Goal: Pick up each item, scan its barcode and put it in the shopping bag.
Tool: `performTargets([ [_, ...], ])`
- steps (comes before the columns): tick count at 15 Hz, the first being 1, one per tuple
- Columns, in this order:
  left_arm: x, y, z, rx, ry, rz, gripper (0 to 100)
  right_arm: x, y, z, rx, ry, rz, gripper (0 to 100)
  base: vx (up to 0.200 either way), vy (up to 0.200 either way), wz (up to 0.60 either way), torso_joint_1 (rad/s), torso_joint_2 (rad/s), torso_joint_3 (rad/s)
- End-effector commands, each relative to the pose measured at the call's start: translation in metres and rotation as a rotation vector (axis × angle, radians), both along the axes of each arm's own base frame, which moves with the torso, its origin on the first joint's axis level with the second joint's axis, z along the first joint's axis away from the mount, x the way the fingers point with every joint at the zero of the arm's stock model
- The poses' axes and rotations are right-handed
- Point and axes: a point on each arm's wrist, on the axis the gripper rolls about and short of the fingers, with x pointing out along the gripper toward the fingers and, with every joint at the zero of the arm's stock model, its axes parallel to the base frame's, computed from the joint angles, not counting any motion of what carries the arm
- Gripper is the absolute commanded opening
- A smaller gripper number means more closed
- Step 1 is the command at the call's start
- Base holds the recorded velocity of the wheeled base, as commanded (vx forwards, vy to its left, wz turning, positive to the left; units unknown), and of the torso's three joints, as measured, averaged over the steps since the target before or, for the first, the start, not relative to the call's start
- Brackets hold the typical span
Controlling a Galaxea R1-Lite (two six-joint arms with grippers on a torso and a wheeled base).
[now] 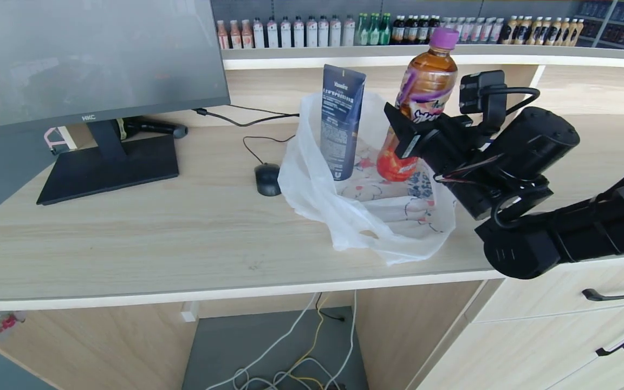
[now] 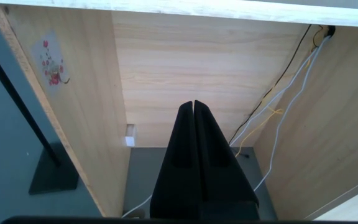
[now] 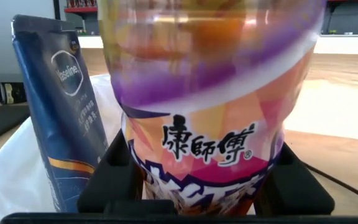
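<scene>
Right jaws: pinching 1 upright bottle (image 1: 426, 81).
Left jaws: pressed together, pointing under desk (image 1: 128, 233) from in front.
Tube (image 1: 342, 119): upright in shopping bag (image 1: 312, 189), just beside right jaws.

Open room: bare light-wood countertop (image 1: 144, 244), lower left through centre of the head view.
Upper left blocked: grey flat monitor (image 1: 90, 54) on black stand (image 1: 111, 165).
Centre: black computer mouse (image 1: 267, 179), just beside white translucent plastic shopping bag (image 1: 317, 200).
Bag mouth crowded: dark blue upright tube (image 1: 342, 119) at its left, purple-capped amber drink bottle (image 1: 426, 89) clamped in right gripper (image 1: 403, 138) at its right. Narrow gap between them.
</scene>
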Motion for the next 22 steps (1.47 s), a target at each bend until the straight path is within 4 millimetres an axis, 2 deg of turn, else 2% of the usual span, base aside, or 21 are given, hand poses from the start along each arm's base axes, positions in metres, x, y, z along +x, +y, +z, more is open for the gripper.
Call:
performTargets([
  [1,0.0,0.0,0.0,0.0,0.0,0.0,0,0.008,0.004,-0.011,-0.011,0.022,0.0,0,0.0,0.0,0.0,0.0,0.0,0.0],
  [13,0.0,0.0,0.0,0.0,0.0,0.0,0,0.024,0.005,-0.039,-0.039,0.086,-0.01,0,0.0,0.0,0.0,0.0,0.0,0.0],
  [22,0.0,0.0,0.0,0.0,0.0,0.0,0,0.024,0.005,-0.041,-0.034,0.09,-0.009,0,0.0,0.0,0.0,0.0,0.0,0.0],
])
